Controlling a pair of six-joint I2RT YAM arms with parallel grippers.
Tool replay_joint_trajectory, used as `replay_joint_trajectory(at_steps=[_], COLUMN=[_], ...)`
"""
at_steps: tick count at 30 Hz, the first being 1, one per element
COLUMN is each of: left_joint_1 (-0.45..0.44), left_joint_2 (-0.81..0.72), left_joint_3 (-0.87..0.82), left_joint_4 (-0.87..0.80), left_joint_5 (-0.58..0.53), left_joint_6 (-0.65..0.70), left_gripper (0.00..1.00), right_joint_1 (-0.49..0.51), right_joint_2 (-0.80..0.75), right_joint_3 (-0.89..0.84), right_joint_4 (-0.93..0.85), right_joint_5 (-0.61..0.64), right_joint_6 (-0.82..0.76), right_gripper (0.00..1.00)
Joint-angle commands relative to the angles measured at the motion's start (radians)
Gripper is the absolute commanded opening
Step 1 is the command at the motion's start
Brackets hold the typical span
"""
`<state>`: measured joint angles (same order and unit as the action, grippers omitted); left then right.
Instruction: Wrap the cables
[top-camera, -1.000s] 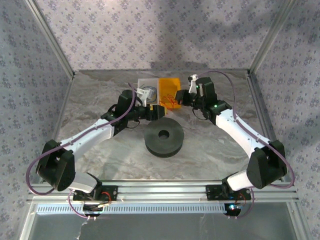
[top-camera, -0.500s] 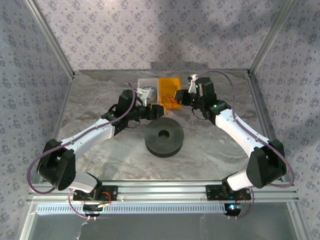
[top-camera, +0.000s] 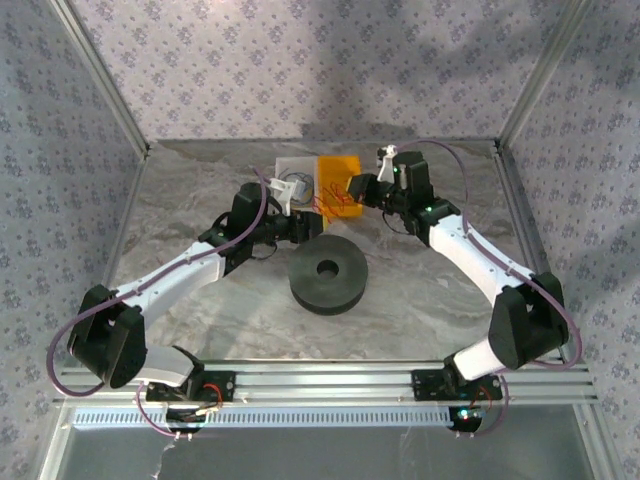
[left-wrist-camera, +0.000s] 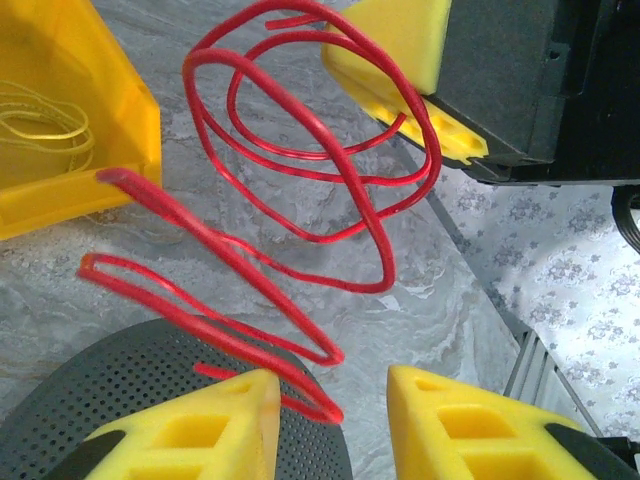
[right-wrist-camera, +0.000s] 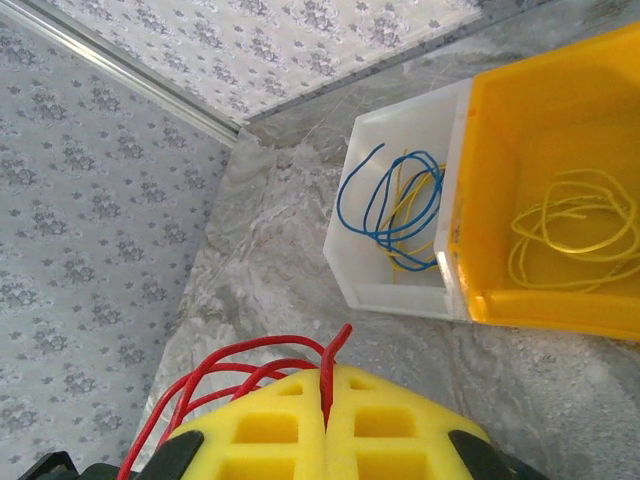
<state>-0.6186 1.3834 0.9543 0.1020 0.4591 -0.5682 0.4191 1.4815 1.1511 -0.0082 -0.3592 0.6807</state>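
Here we see the right pincer (right-wrist-camera: 327, 420) pinching the cables (left-wrist-camera: 300, 190) at their one o'clock, so the left pincer (left-wrist-camera: 333, 400), jaws apart, can take the six o'clock end.

The cables (left-wrist-camera: 135, 188) are hanging across the gap between black spool (top-camera: 350, 272) and yellow bin (top-camera: 340, 160). Open table (top-camera: 180, 190) is stretching away on both sides.

Two white arms (top-camera: 185, 265) with black joints, purple leads (top-camera: 264, 200), yellow hollowed foam fingers (left-wrist-camera: 190, 430)
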Motion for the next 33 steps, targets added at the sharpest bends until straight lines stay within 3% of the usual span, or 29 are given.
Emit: replay_joint_trajectory(at_steps=[1,5,16,23,28,33], left_joint_1=[-0.007,-0.006,-0.005,-0.002,0.003,0.007], left_joint_2=[-0.026,-0.02,-0.023,-0.035,-0.044,-0.038], left_joint_3=[0.004,0.007,0.014,0.012,0.008,0.002], left_joint_4=[0.004,-0.002,-0.023,-0.039,-0.045,-0.042], left_joint_5=[-0.006,-0.013,-0.022,-0.025,-0.025,-0.021], left_joint_6=[0.022,0.024,0.031,0.039,0.042,0.041], left_gripper=[0.33,0.32,0.14,0.14,0.27,0.23], right_joint_1=[0.007,0.017,0.019,0.004,-0.003,-0.001], right_joint_2=[0.005,0.005,0.005,0.004,0.005,0.007], right_joint_3=[0.019,0.03,0.029,0.021,0.021,0.02], right_joint_4=[0.031,0.024,0.027,0.034,0.037,0.039], right_joint_5=[-0.032,-0.035,-0.038,-0.05,-0.055,-0.058], right_joint_6=[0.023,0.016,0.016,0.022,0.023,0.023], right_gripper=[0.0,0.0,0.0,0.0,0.0,0.0])
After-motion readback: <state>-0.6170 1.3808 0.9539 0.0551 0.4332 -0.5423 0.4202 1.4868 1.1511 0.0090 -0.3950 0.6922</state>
